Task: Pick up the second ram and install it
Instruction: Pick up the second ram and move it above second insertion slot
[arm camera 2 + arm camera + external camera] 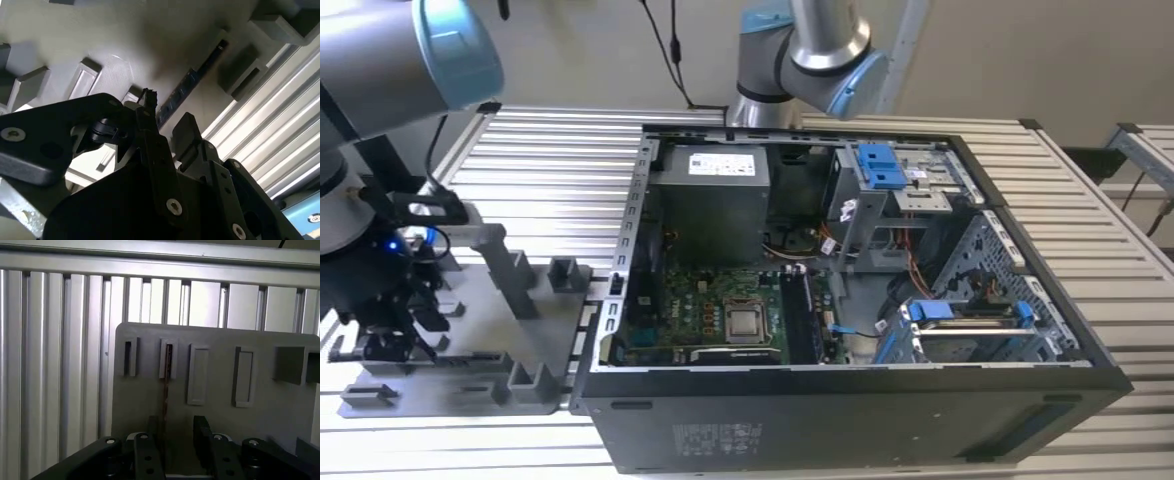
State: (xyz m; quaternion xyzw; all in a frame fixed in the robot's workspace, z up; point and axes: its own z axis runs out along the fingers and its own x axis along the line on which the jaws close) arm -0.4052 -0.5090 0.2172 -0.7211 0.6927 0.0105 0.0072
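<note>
Item 1. Second ram (164,390): long, thin, near-black memory stick standing on its narrow edge in the grey plastic fixture plate (135,405). In the first wrist view one end sits in a raised rectangular slot of the plate and the stick runs from there in between the gripper's fingers. In the second wrist view it shows as a dark strip across the plate, with its near end at the fingertips. It is not lifted and not in the computer.

Item 2. Gripper (177,422): black, two-fingered, lowered over the fixture plate. Jaws released and spread to either side of the ram. One finger (156,427) is just beside the stick, and the other finger (201,430) stands apart from it with a visible gap.

Item 3. Fixture plate, further detail: flat grey tray with a row of rectangular raised pockets in the first wrist view. In the exterior view it lies at the exterior view's left of the case and carries a tall grey plastic upright post (498,265) and several smaller blocks.

Item 4. Ribbed aluminium table (547,150): bears the plate and the case.

Item 5. Black open computer case (854,425): lies on its side, interior facing up. Inside are a green motherboard (700,300) with a silver square processor (746,323), a grey metal power supply box (707,200), and blue plastic drive brackets (881,165).

Item 6. Grey and blue robot arm (447,45): reaches down at the exterior view's left, above the fixture plate.
</note>
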